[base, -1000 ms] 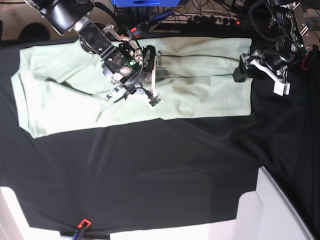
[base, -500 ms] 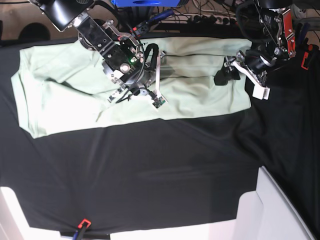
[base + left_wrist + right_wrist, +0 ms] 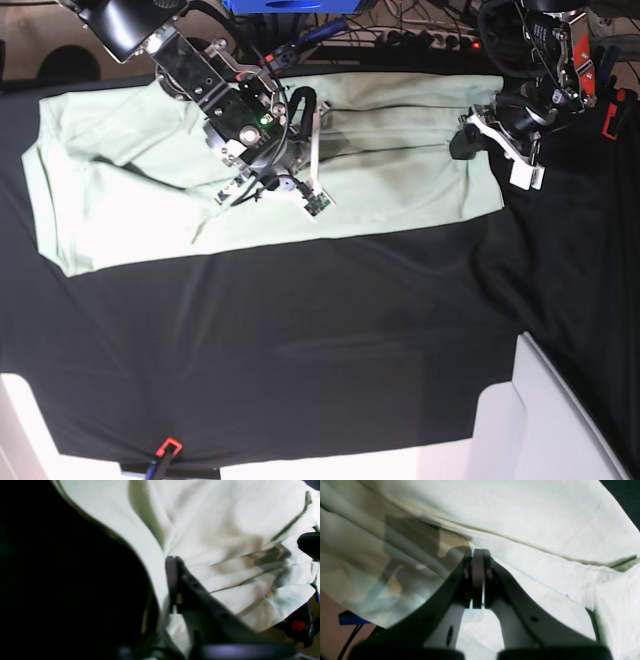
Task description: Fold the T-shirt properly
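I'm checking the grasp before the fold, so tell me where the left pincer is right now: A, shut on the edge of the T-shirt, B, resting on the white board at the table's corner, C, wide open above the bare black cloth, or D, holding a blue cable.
A: the left pincer is shut with the pale green T-shirt edge pinched between its fingers; the base view shows it at the shirt's end.

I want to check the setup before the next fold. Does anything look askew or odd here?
Only the T-shirt itself: it lies across the black cloth slightly slanted, its bottom edge uneven and creased near the right gripper. The left gripper pinches its other end. No damage shows.
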Robot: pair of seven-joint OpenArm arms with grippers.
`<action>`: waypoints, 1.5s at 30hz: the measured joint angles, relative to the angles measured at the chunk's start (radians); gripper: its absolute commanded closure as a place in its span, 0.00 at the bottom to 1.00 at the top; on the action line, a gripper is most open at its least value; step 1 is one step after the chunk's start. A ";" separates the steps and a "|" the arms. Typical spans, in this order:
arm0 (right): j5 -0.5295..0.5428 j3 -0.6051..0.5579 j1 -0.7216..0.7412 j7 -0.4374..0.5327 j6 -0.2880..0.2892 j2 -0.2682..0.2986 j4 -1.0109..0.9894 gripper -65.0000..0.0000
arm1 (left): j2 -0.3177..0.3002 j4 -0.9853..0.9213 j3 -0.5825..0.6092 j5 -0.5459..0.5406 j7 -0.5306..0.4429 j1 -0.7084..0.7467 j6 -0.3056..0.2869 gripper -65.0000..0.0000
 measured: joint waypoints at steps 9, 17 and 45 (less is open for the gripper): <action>0.000 0.000 0.000 0.000 0.000 0.000 0.000 1.00 | -0.022 0.066 0.004 0.024 0.044 0.006 0.004 1.00; 0.000 0.000 -0.003 0.000 0.000 0.000 0.000 1.00 | -0.076 0.123 -0.082 0.030 0.056 -0.029 0.004 1.00; -0.002 0.145 -0.028 -0.008 0.000 0.003 0.187 1.00 | -0.183 0.318 -0.128 0.038 0.089 0.039 0.013 1.00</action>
